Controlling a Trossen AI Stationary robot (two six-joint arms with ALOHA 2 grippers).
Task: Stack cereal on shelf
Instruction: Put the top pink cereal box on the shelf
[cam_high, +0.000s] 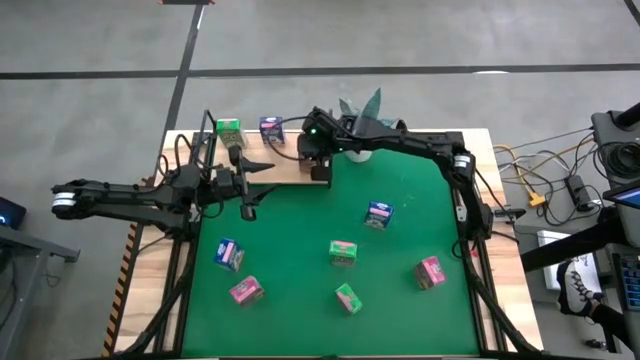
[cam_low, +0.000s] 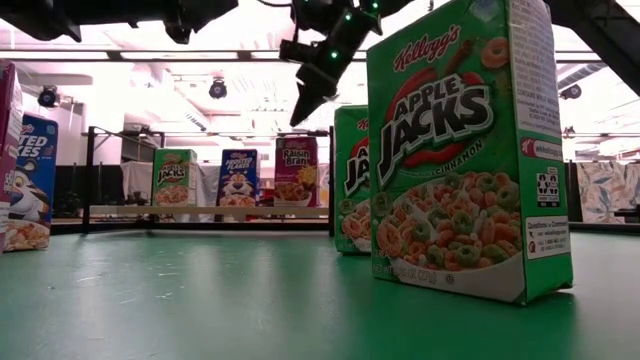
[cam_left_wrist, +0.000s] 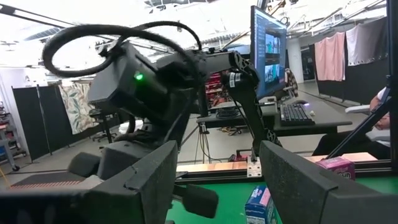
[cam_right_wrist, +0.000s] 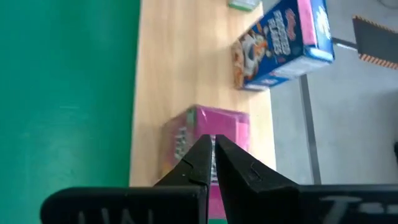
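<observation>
Reading "Kellogg's", "APPLE JACKS" and "CINNAMON" on the big green printed cereal carton (cam_low: 465, 150) nearest the low camera; showing "RAISIN BRAN" on the distant pink carton (cam_low: 296, 171); other print staying illegible.

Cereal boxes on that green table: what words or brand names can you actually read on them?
"Kellogg's", "APPLE JACKS", "CINNAMON": nearest green box.
"JACKS" in part: green box behind it.
"RAISIN BRAN": pink box on the shelf.
"TED ES", cut off: blue box at the edge.
Other shelf boxes, fine print: too small.

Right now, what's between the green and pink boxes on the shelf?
The blue box, standing between green box and pink box on the shelf; low view shows it.
</observation>
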